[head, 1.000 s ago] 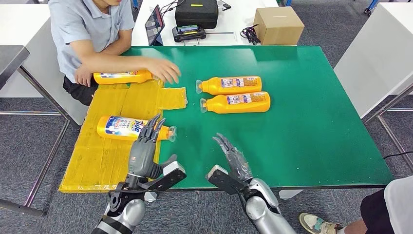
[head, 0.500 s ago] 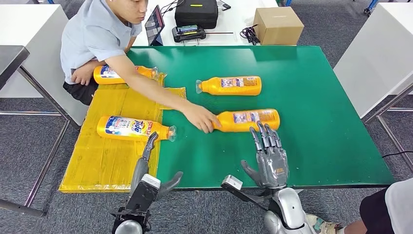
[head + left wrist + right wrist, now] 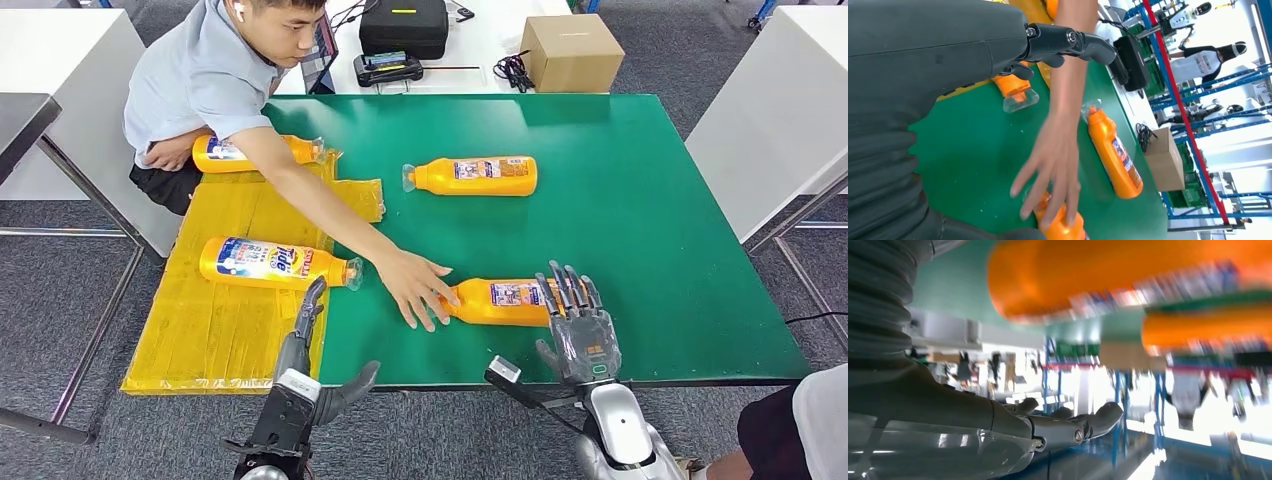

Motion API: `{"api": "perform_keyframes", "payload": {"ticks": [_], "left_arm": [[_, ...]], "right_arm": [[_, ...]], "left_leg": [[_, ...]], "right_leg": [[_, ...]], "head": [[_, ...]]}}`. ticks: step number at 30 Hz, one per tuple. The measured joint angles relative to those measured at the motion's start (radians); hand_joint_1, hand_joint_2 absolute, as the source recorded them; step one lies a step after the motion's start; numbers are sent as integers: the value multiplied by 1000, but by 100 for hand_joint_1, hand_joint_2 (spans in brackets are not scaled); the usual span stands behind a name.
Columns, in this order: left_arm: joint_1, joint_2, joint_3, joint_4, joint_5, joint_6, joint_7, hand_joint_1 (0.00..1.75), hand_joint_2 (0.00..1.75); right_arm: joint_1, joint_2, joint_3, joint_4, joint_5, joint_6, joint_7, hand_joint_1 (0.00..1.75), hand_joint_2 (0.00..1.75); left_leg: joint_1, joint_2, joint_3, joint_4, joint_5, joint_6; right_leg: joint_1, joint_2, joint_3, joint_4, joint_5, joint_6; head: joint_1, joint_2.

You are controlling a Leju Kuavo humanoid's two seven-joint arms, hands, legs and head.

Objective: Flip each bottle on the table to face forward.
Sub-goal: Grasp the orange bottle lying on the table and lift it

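Observation:
Several orange bottles lie on their sides. The nearest bottle [image 3: 500, 300] lies close to the green table's front edge, with a person's hand [image 3: 415, 287] on its neck. My right hand [image 3: 578, 325] is open with fingers spread, just over that bottle's base end. The right wrist view shows this bottle [image 3: 1128, 270] blurred and apart from my fingers [image 3: 1073, 427]. My left hand [image 3: 312, 345] is open at the front edge, near the cap of the Tide-labelled bottle [image 3: 275, 264]. Another bottle [image 3: 470, 176] lies mid-table, and one more [image 3: 255, 152] beside the person.
A yellow mat [image 3: 230, 320] covers the table's left part. The person leans in from the far left, arm stretched across the green table [image 3: 660, 220]. Behind it stand a cardboard box [image 3: 572, 50], a black case [image 3: 403, 25] and a tablet. Another person's foot shows at the lower right.
The person has dragged one bottle from mid-table toward the front edge and now has a hand on its neck. My right hand shifted right to its base. My left hand drew back.

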Motion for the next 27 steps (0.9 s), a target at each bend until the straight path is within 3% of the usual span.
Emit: {"api": "perform_keyframes", "payload": {"ticks": [11,18,27], "left_arm": [[1,8,-20,-6,30,-31,12,0,175],[-1,12,-39,-6,41,-42,12,0,175],[-24,14,-66,4,42,-56,0,0,175]], "right_arm": [[-40,-55,2,75,-24,104,45,0,175],[-94,-69,2,133,-28,53,29,0,175],[-161,-45,-19,252,-139,-23,-45,0,175]], "left_leg": [[0,0,0,0,0,0],[0,0,0,0,0,0],[0,0,0,0,0,0]], "right_leg": [[0,0,0,0,0,0],[0,0,0,0,0,0],[0,0,0,0,0,0]], "head": [[0,0],[0,0],[0,0]]}}
